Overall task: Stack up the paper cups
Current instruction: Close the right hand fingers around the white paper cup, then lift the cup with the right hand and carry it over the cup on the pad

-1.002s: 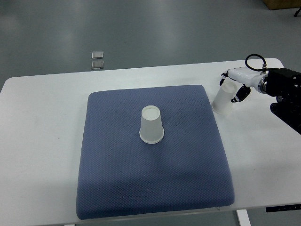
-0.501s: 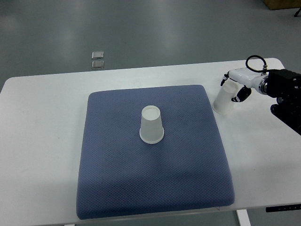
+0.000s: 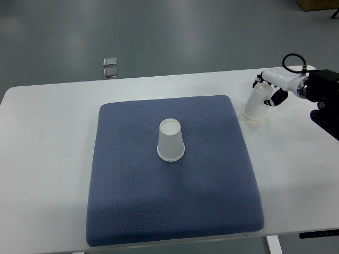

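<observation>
Floor tiles [image 3: 110, 68]: two small pale squares lie on the grey floor beyond the table's far edge, at upper left, where they lay in the earlier frames.

Table [image 3: 47, 159]: a white tabletop spans the picture, bare along its left side.

Blue mat [image 3: 132, 201]: a dark blue textured pad covers the middle of the table, unmoved since a second ago.

Centre paper cup [image 3: 171, 140]: a white paper cup stands upside down, base upward, at the middle of the mat, in the same spot as in both earlier frames.

Second paper cup [image 3: 256, 103]: a white paper cup, mouth down and leaning with its base toward the hand, sits off the mat just beyond its far right corner. It now lies farther right and farther back than a second ago, when it was closer to the mat's right edge. Whether its rim touches the table cannot be told.

Right hand [image 3: 273, 93]: the white hand with dark fingertips is closed around the upper part of the second cup, gripping it from the right. It has drawn back toward the right edge of the picture together with the cup.

Right arm [image 3: 323, 95]: the black forearm enters from the right edge, with a black cable looped above the wrist.
</observation>
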